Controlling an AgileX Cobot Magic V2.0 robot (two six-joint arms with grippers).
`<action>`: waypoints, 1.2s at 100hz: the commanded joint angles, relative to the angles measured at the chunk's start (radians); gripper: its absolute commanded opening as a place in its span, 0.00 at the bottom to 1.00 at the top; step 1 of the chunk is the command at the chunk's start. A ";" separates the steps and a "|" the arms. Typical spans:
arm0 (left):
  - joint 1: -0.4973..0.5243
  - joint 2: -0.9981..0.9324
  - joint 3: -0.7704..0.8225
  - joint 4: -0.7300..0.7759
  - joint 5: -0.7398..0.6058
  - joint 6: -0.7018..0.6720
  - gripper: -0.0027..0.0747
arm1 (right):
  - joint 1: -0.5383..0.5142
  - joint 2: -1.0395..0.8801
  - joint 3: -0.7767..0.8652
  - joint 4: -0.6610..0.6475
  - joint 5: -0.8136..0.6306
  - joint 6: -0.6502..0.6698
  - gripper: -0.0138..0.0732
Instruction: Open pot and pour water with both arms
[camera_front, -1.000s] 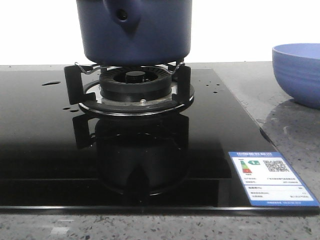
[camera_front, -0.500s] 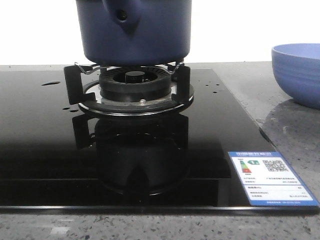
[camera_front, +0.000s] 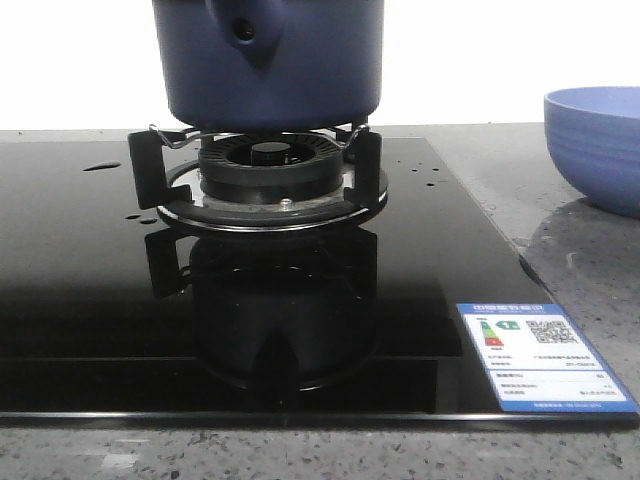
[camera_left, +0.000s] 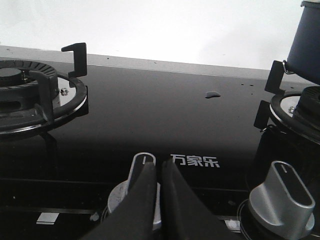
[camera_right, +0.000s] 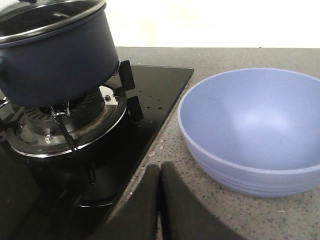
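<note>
The dark navy-blue pot (camera_front: 270, 60) stands on the burner grate (camera_front: 258, 170) of a black glass hob, its handle stub with the round hole facing me. In the right wrist view the pot (camera_right: 55, 55) carries a glass lid (camera_right: 50, 15) with a metal rim. Small drops of water (camera_front: 102, 166) lie on the glass. My left gripper (camera_left: 160, 170) is shut and empty, hovering over a silver knob (camera_left: 141, 167). My right gripper (camera_right: 160, 172) is shut and empty over the grey counter, between the hob edge and the bowl. Neither gripper shows in the front view.
A light-blue ribbed bowl (camera_right: 255, 130) stands on the speckled counter to the right of the hob (camera_front: 595, 145). A second burner (camera_left: 30, 95) sits at the left. A second silver knob (camera_left: 287, 192) and an energy label (camera_front: 540, 355) are on the hob's front.
</note>
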 joint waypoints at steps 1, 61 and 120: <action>0.003 -0.027 0.033 -0.011 -0.070 -0.009 0.01 | -0.001 0.002 -0.023 0.046 -0.007 -0.010 0.11; 0.003 -0.027 0.033 -0.011 -0.070 -0.009 0.01 | -0.001 0.004 -0.180 -0.361 -0.092 0.384 0.11; 0.003 -0.027 0.033 -0.011 -0.070 -0.009 0.01 | 0.288 -0.078 -0.017 -1.423 -0.645 1.372 0.11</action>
